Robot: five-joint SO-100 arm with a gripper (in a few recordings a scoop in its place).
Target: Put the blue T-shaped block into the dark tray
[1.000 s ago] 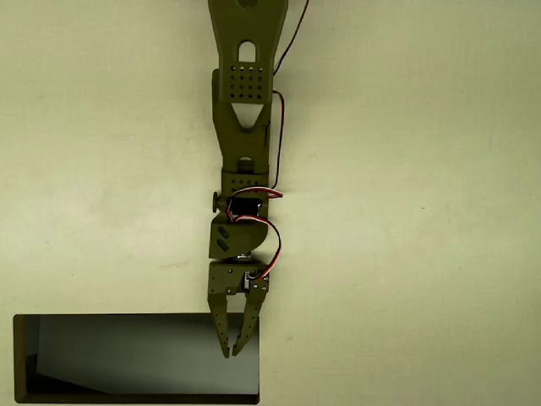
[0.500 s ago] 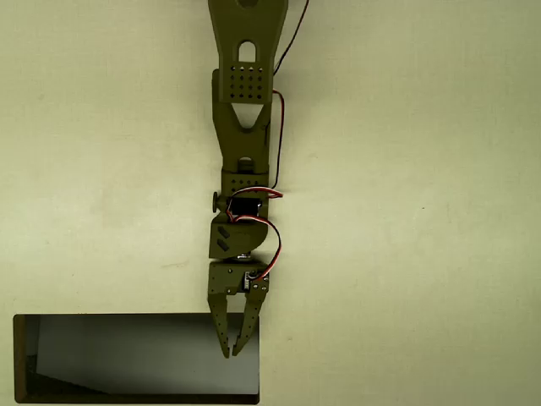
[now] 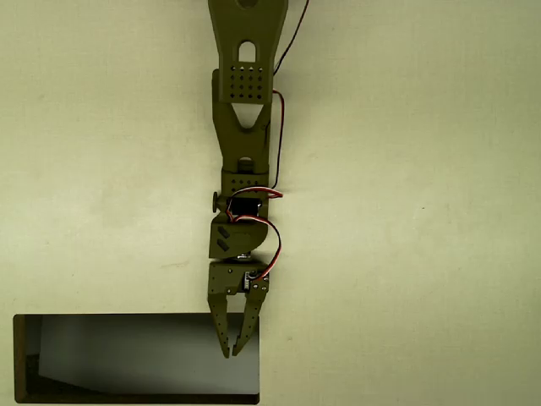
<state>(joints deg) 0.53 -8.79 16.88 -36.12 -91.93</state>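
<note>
The olive-green arm reaches down the middle of the overhead view. Its gripper point(image 3: 231, 350) hangs over the right end of the dark tray point(image 3: 19, 359), just inside the tray's far rim. The fingertips meet and nothing blue shows between the fingers, so the gripper looks shut on nothing. The tray lies at the lower left, a long rectangle with a thin dark rim and a dull grey inside. The blue T-shaped block is out of view, and the grey floor of the tray shows no block on it.
The pale tabletop point(image 3: 406, 254) stretches bare to the left and right of the arm. Red and black wires point(image 3: 276, 135) run along the arm's right side. The tray's near edge lies almost at the bottom of the picture.
</note>
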